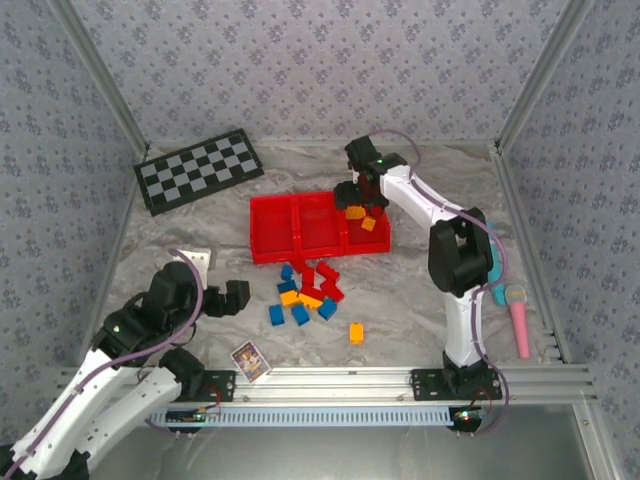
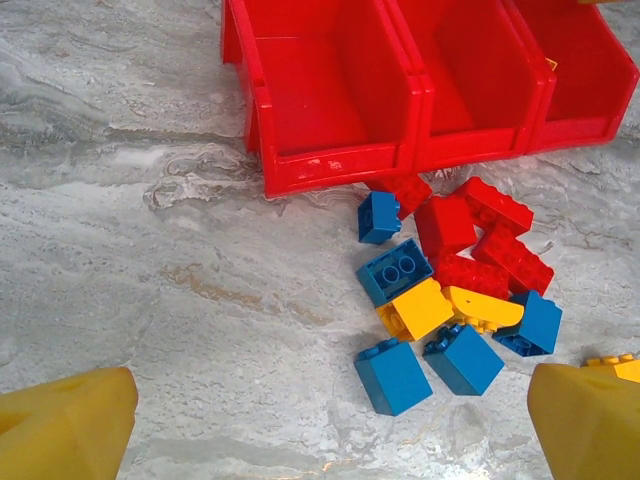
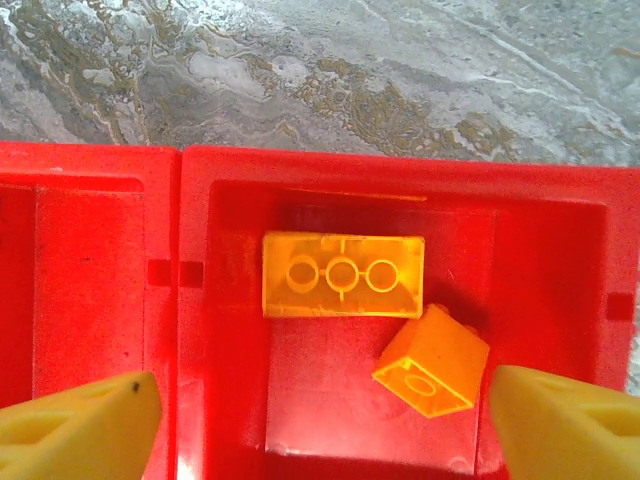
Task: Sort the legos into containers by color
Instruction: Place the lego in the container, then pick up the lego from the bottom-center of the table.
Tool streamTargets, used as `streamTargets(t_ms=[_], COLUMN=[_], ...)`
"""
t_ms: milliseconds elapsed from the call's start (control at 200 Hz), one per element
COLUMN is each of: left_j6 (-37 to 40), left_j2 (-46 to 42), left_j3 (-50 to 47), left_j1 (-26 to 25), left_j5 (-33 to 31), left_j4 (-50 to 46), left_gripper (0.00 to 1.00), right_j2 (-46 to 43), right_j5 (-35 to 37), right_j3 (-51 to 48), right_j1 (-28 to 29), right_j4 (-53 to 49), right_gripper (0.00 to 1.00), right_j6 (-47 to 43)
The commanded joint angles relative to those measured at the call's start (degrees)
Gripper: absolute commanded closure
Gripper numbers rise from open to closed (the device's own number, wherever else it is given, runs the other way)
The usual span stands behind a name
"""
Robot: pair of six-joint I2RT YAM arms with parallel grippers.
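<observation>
Right claw (image 3: 322,400) fingers apart; I count two orange legos (image 3: 342,275) below it, inside one of three containers (image 1: 272,232); left claw (image 2: 332,392) apart.

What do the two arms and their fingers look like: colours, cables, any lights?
The left arm and the right arm both have smooth white links joined by black joints. A thin lilac cable runs loosely along each. A small green light glows near the right wrist. The left fingers and right fingers are blunt and yellow.

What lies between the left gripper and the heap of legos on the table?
Bare table; the top view shows nothing between the open left gripper and the legos.
</observation>
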Motion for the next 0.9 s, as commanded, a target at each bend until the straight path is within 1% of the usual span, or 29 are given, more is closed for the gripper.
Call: streamTargets(t_ms=[0, 50, 215, 310, 375, 460, 570, 655, 735, 800, 895], left_j6=[1.4, 1.7, 2.4, 2.3, 2.3, 2.3, 2.3, 2.3, 2.5, 2.8, 3.1], left_j2=[0.4, 1.0, 2.3, 2.5, 2.2, 1.6, 1.9, 2.8, 4.0, 4.8, 5.4], left_j3=[0.1, 0.2, 0.0, 0.0, -0.1, -0.8, -1.3, -1.4, -1.4, -1.6, -1.5], left_j1=[-0.4, -0.4, -0.4, -0.5, -0.9, -1.4, -1.5, -1.5, -1.5, -1.5, -1.5], left_j5=[0.2, 0.3, 1.7, 2.0, 2.3, 2.3, 2.3, 1.3, 1.4, 2.6, 3.7], left_j4=[1.9, 1.9, 2.5, 2.2, 2.4, 3.4, 4.0, 4.1, 4.4, 4.8, 5.1], left_gripper=[0.0, 0.0, 0.0, 0.0, 0.0, 0.0, 0.0, 0.0, 0.0, 0.0, 0.0], right_j2=[-9.4, -13.4, -26.4, -33.0, -37.0, -41.4, -46.6, -49.2, -49.1, -47.4, -43.8], right_j5=[3.4, 4.6, 2.9, 1.5, 1.6, 3.3, 4.6, 4.4, 3.6, 4.2, 5.5], right_j3=[-3.7, -7.3, -20.8, -28.8, -32.9, -38.7, -44.8, -50.5, -54.8, -55.4, -53.8], right_j1=[1.5, 2.4, 5.1, 7.6, 10.4, 14.8, 22.2, 27.5, 31.8, 34.6, 37.7], right_j4=[-3.4, -3.4, -3.5, -4.6, -6.5, -9.6, -9.8, -6.2, -1.6, -1.3, -1.9], right_gripper=[0.04, 0.0, 0.0, 0.0, 0.0, 0.0, 0.0, 0.0, 0.0, 0.0, 0.0], right_j6=[2.5, 4.5, 11.3, 15.7, 18.6, 25.4, 34.5, 42.6, 48.3, 51.7, 53.7])
